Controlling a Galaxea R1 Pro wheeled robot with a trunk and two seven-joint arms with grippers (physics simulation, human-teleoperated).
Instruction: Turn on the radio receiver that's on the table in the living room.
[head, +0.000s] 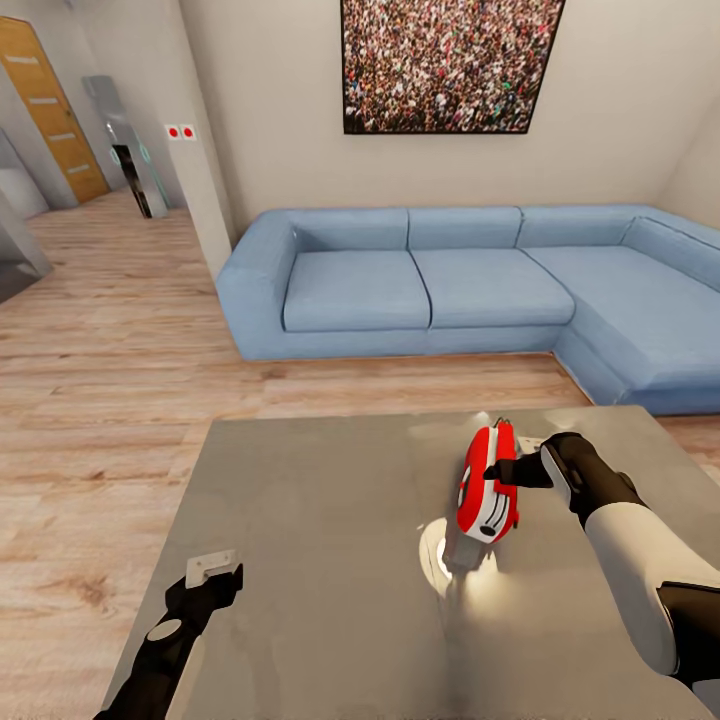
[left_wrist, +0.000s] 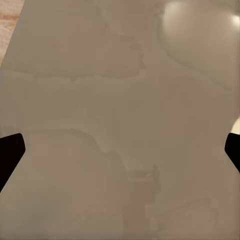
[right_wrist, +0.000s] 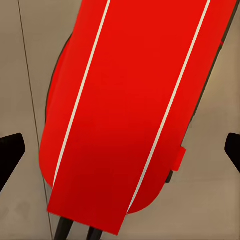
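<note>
The red radio receiver (head: 488, 487) stands on edge on the glossy grey table (head: 320, 500), right of its middle, with its white band and dial side facing left and the thin wire loop on top. My right gripper (head: 512, 470) is open at its right side, one dark finger (head: 505, 471) touching or nearly touching the red shell. In the right wrist view the radio's red back (right_wrist: 130, 90) with two white stripes lies close ahead between the spread fingertips (right_wrist: 10, 155). My left gripper (head: 213, 573) hangs open and unloaded over the table's front left part (left_wrist: 100, 100).
A blue L-shaped sofa (head: 430, 285) runs behind the table and along the right. A framed crowd picture (head: 445, 60) hangs above it. Light wood floor (head: 110, 340) stretches left towards a wall corner (head: 200, 170) and a wooden door (head: 50, 100).
</note>
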